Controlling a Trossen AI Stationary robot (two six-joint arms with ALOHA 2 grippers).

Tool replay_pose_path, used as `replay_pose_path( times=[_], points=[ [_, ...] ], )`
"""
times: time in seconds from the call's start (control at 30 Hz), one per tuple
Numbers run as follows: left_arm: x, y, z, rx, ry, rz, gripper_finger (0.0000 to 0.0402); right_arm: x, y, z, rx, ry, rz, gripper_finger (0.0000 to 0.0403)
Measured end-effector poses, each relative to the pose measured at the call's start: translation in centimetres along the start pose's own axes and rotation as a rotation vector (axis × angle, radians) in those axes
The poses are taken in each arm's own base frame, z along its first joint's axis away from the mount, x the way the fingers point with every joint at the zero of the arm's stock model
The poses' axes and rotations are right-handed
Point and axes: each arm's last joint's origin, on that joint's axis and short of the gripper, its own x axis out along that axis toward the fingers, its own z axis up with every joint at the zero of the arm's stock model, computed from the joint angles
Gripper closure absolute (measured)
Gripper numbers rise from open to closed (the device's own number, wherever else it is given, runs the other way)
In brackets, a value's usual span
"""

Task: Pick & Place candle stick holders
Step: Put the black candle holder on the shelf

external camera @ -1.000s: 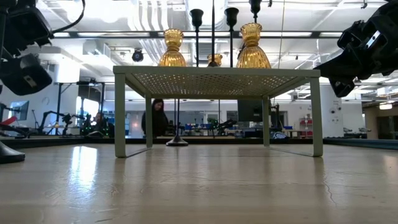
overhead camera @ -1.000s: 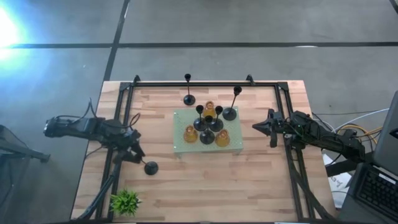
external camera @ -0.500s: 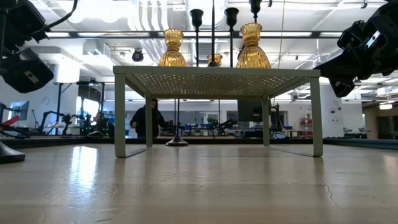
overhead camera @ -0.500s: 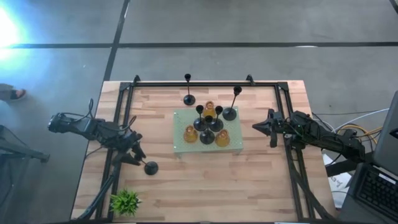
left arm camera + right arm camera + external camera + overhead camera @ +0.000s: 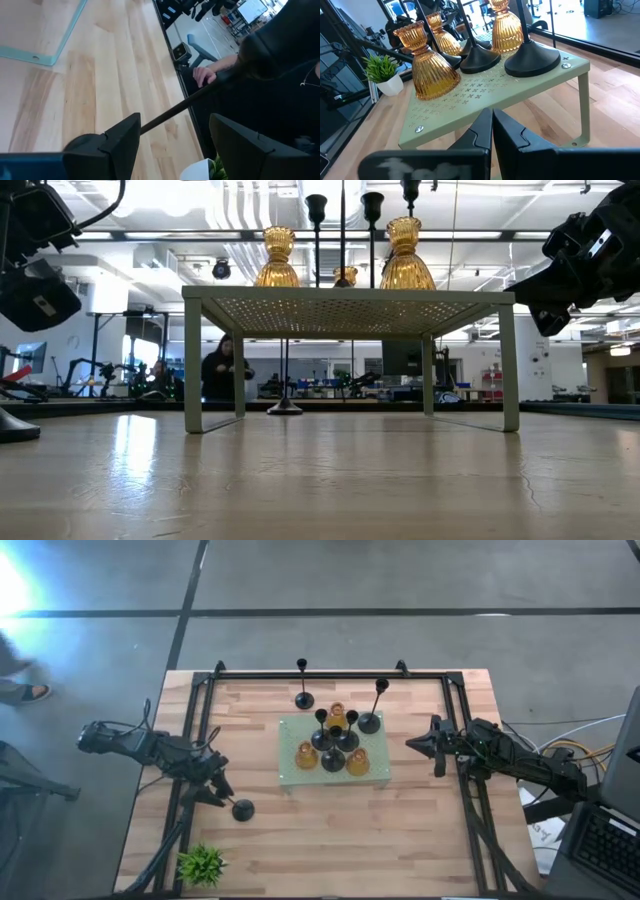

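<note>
Black domed-base candle stick holder (image 5: 242,808) with thin stem sits between the left hand's (image 5: 226,798) spread fingers; right hand (image 5: 413,744) closed.

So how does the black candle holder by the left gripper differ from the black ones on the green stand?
The black candle holder by the left gripper rests on the bare wooden table, its stem running between the gripper's open fingers in the left wrist view; it stands upright. The black holders on the green stand stand upright, raised and clustered with amber glass ones. All share round domed bases and thin stems.
</note>
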Motion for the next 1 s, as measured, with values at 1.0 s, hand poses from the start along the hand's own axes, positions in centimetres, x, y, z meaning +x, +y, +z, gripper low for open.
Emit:
replay_pose_path(
  times=[1.0],
  points=[
    [1.8,0.9,-0.3,0.263,-0.122,-0.139,0.0161,0.0,0.0,0.0,0.0,0.0,0.0,0.0394]
  ],
)
